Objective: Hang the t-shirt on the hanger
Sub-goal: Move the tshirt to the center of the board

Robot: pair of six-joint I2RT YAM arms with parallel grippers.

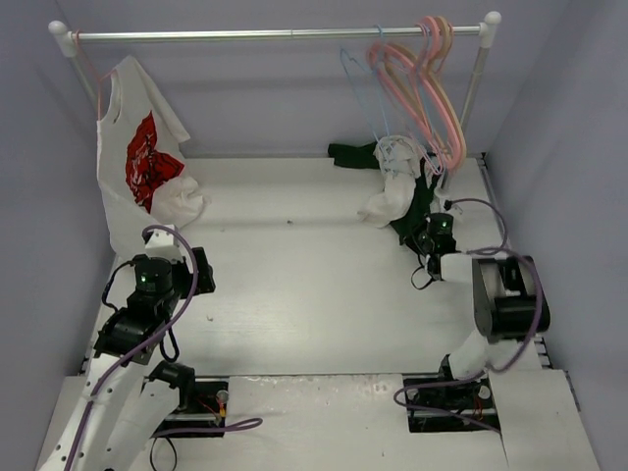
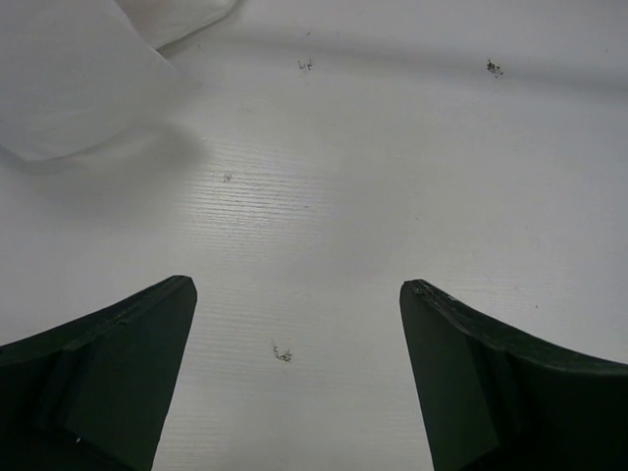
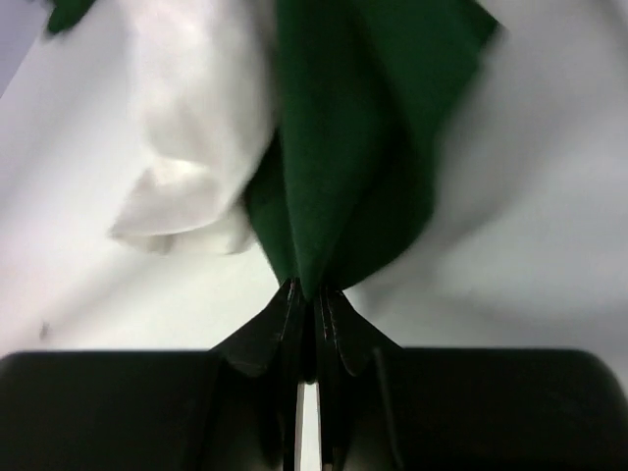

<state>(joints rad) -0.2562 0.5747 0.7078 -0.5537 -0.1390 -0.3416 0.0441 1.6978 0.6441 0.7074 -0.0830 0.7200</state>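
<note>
The t-shirt (image 1: 392,191), white with dark green sleeves, lies bunched at the back right of the table under the rail. My right gripper (image 1: 429,224) is shut on one dark green sleeve (image 3: 343,147), which fans out from the jaws in the right wrist view; white cloth (image 3: 196,128) lies to its left. The thin light-blue wire hanger (image 1: 358,83) hangs on the rail just above the shirt. My left gripper (image 1: 204,272) is open and empty over bare table at the left; its fingers (image 2: 108,363) are spread wide.
A white shirt with a red graphic (image 1: 142,162) hangs at the left end of the rail (image 1: 285,34) and drapes onto the table; its hem shows in the left wrist view (image 2: 78,78). Several thick pink hangers (image 1: 427,83) hang at the rail's right end.
</note>
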